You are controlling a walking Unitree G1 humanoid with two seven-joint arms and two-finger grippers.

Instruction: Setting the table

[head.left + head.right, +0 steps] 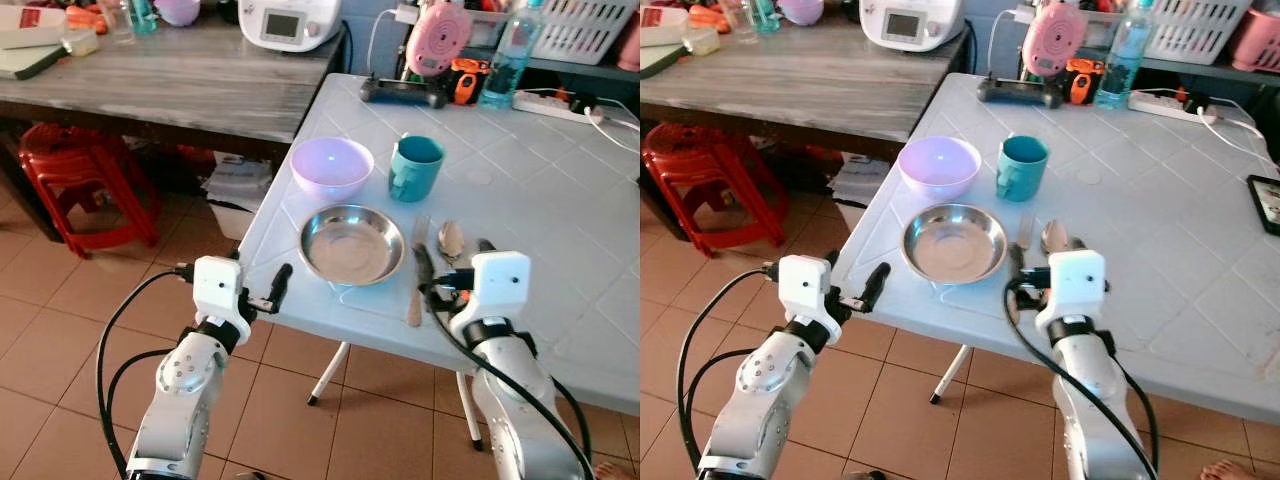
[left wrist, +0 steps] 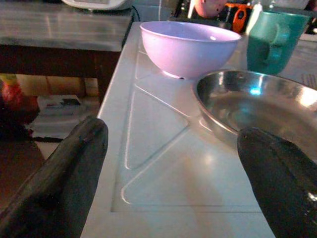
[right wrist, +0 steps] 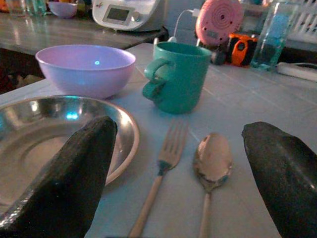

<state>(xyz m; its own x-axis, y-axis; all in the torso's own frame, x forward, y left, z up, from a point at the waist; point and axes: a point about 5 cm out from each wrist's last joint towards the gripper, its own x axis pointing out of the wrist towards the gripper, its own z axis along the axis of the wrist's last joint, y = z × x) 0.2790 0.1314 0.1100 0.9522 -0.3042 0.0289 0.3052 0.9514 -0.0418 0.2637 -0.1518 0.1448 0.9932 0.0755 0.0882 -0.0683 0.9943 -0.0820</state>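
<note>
The right gripper [image 3: 173, 173] hovered, fingers apart, over the fork [image 3: 161, 171] and spoon [image 3: 212, 163]. The left gripper [image 2: 168, 173], fingers apart too, faced the steel plate [image 1: 350, 243] at the surface [image 1: 560, 220] edge.

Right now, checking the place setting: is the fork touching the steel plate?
Apart. The right wrist view shows bare table between the fork and the steel plate's rim.

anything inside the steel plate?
The steel plate holds nothing, just reflections. In the right wrist view a black finger covers part of its near rim.
</note>
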